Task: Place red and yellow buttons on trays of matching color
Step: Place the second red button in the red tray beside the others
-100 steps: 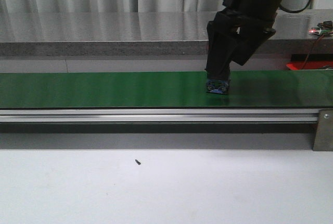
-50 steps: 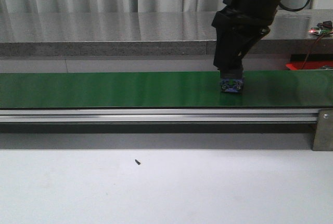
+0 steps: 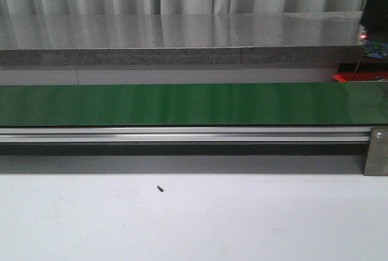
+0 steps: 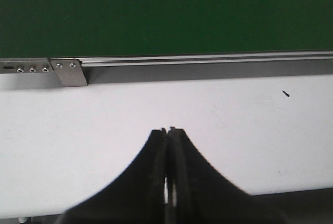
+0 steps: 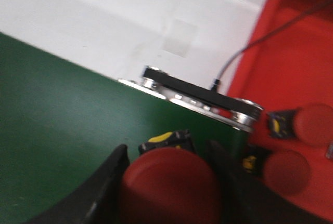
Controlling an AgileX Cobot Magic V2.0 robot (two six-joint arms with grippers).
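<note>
In the right wrist view my right gripper (image 5: 166, 154) is shut on a red button (image 5: 169, 182) with a black and yellow base, carried above the green belt (image 5: 62, 115). Beside the belt's end lies the red tray (image 5: 291, 63), and two more red buttons (image 5: 315, 122) (image 5: 286, 169) rest on it. My left gripper (image 4: 168, 130) is shut with nothing in it, hovering over the white table (image 4: 78, 125). No yellow button or yellow tray shows in any view. In the front view my right gripper shows in part at the upper right edge and my left is out of view; only a sliver of the red tray (image 3: 357, 76) shows at the far right.
The green conveyor belt (image 3: 182, 103) runs across the front view, with an aluminium rail (image 3: 182, 134) along its near edge and a metal bracket (image 3: 376, 152) at the right. A grey counter (image 3: 170, 37) stands behind. A cable (image 5: 250, 42) crosses the red tray.
My right arm with the button has moved right along the belt and is now only partly in the front view. The belt in that view is now bare.
</note>
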